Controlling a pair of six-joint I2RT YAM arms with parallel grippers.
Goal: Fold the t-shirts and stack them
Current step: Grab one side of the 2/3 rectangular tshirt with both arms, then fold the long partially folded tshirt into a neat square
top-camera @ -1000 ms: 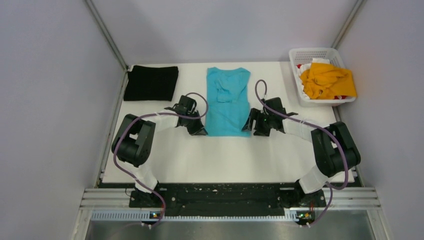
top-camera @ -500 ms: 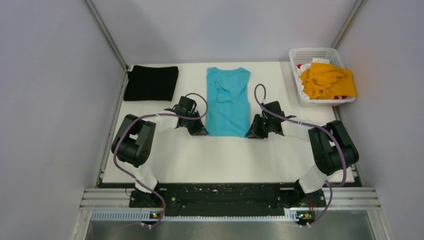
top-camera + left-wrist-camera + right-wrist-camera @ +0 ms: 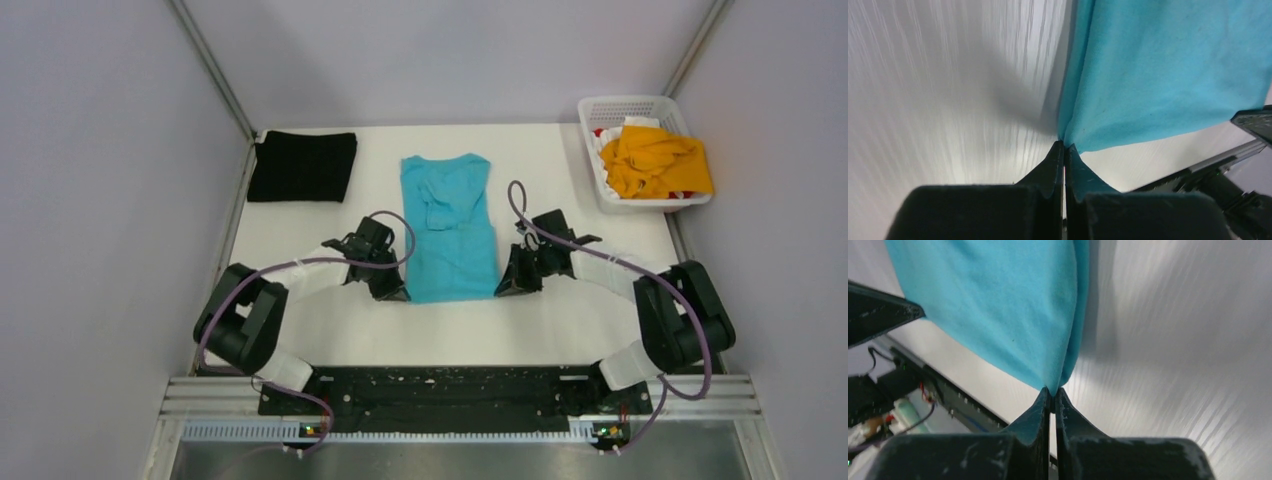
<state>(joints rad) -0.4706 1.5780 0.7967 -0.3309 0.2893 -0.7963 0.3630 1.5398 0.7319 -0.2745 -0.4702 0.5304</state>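
Observation:
A turquoise t-shirt (image 3: 449,226) lies lengthwise in the middle of the white table, its long sides folded in. My left gripper (image 3: 400,294) is shut on its near left corner (image 3: 1075,140), and my right gripper (image 3: 503,291) is shut on its near right corner (image 3: 1058,375). The cloth rises from both pinched corners. A folded black t-shirt (image 3: 302,166) rests at the far left. An orange-yellow t-shirt (image 3: 655,160) is bunched in the white basket (image 3: 628,106) at the far right.
Grey walls close in the table on the left, back and right. A black rail (image 3: 440,385) with both arm bases runs along the near edge. White cloth shows under the orange shirt in the basket.
My right gripper closed on the shirt's near right corner. Both grippers then drew toward the near edge, dragging the turquoise shirt with them and a little to the left.

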